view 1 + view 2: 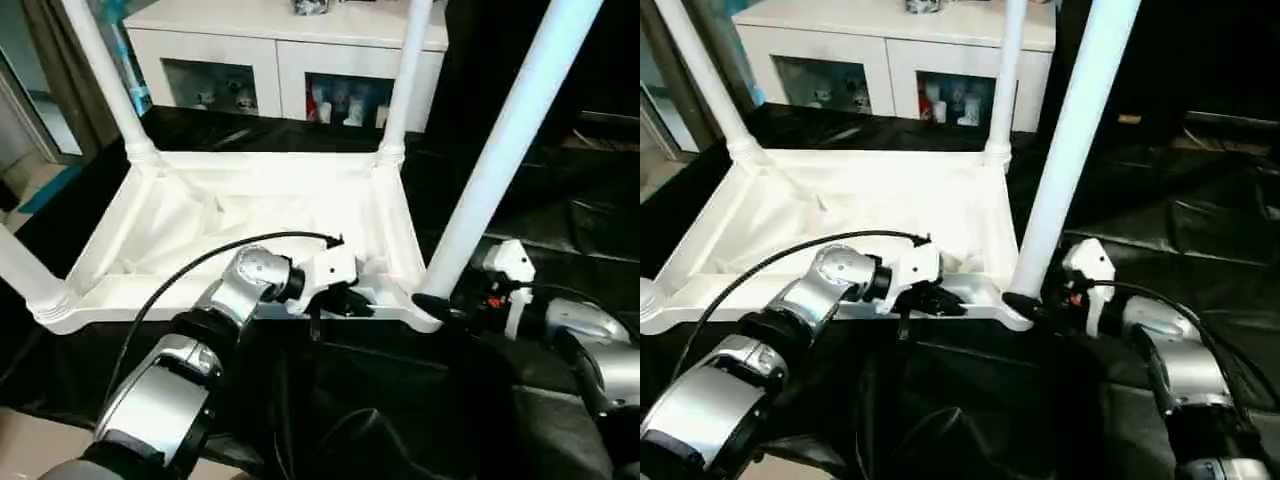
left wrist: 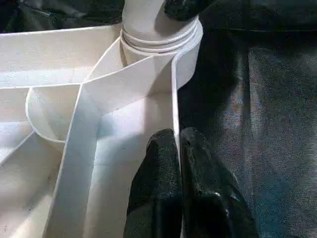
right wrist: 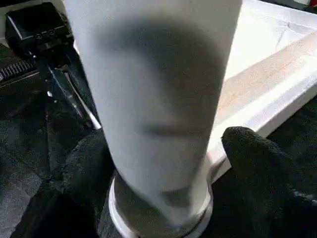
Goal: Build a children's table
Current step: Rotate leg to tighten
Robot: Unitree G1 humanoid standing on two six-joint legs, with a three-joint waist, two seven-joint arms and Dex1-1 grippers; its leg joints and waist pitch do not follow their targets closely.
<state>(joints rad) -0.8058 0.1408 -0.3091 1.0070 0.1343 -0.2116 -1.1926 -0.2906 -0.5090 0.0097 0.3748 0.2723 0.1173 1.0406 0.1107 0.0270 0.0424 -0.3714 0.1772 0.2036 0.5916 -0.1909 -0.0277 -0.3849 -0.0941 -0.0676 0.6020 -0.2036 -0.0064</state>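
The black-covered surface (image 1: 560, 200) is seen across the head views, with a white cabinet (image 1: 290, 50) along the top edge behind it. The children's table (image 1: 250, 215) is laid upside down at centre left of the frame, its ribbed underside turned up, and legs are seen standing up from its corner sockets (three run out of the top of the frame, one off the left edge). The near-right leg (image 1: 505, 150) slants from the upper right down to its socket at lower centre right. The right gripper (image 1: 1025, 305) is set around the base of that leg, a finger on each side of it. The left gripper (image 1: 335, 305) is clenched, its fingers (image 2: 163, 188) pinching the table's near rim wall just beside that corner.
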